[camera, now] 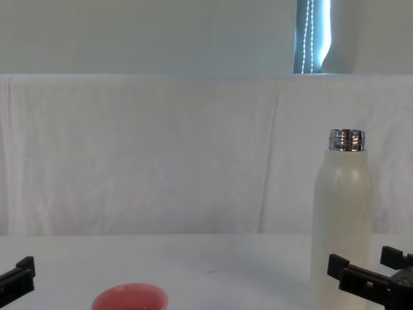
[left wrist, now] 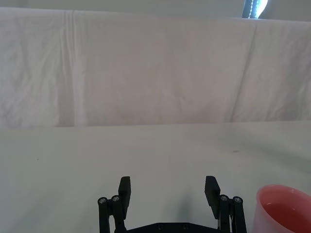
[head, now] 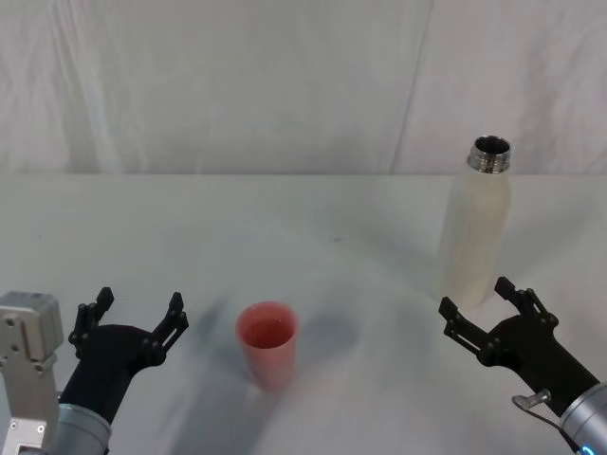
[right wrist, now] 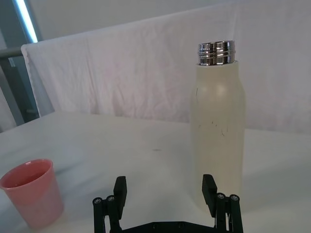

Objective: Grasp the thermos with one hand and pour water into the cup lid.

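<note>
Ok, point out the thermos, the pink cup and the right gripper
thermos (head: 474, 237): head view, middle of its cream body.
pink cup (head: 268, 347): head view, outer wall.
right gripper (head: 482, 307): head view, gap between its open fingertips.

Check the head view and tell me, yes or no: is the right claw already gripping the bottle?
No. The right claw hangs open just in front of the upright bottle, its fingers spread and not around it.

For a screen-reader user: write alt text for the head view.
A tall cream-white thermos with an open chrome neck stands upright on a white table, with the right gripper, fingers open, just in front of its base. A small pink cup lid stands upright nearer the middle, and the left gripper waits open to its left.
</note>
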Action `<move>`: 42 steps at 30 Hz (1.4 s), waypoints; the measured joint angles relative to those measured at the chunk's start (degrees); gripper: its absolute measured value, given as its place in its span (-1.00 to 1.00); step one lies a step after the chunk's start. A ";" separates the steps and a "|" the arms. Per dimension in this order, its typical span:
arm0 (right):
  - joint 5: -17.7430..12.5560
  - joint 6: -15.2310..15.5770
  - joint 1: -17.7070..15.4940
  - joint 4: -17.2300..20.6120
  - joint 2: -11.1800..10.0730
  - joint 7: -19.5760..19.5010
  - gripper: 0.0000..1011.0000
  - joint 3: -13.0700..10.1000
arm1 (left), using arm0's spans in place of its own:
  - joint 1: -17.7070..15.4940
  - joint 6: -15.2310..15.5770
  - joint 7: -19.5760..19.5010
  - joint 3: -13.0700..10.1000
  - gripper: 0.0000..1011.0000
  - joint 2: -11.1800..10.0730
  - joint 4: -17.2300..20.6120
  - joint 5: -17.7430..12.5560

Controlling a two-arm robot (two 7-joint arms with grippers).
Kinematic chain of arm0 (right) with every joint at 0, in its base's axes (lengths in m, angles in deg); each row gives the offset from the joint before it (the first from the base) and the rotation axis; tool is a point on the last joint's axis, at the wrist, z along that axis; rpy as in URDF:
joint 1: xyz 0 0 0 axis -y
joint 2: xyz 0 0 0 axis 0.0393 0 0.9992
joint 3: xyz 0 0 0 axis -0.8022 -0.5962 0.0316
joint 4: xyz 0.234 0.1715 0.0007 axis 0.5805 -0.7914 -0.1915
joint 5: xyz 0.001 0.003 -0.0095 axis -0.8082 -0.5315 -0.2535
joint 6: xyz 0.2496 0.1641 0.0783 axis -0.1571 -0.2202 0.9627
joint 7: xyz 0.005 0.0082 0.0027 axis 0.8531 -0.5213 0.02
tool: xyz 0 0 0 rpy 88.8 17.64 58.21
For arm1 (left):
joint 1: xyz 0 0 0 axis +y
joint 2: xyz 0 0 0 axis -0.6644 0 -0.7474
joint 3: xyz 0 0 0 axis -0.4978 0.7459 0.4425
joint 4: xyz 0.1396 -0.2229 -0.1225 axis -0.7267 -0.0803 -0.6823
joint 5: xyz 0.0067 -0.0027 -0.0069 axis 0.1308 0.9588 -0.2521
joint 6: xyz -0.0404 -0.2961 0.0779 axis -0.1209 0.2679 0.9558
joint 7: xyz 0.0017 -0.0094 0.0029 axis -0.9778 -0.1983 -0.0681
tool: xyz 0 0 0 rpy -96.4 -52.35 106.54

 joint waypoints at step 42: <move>-0.18 -0.21 -0.27 0.44 0.05 -0.32 0.98 -0.27 | 0.00 0.00 0.00 0.00 0.98 0.00 0.00 0.00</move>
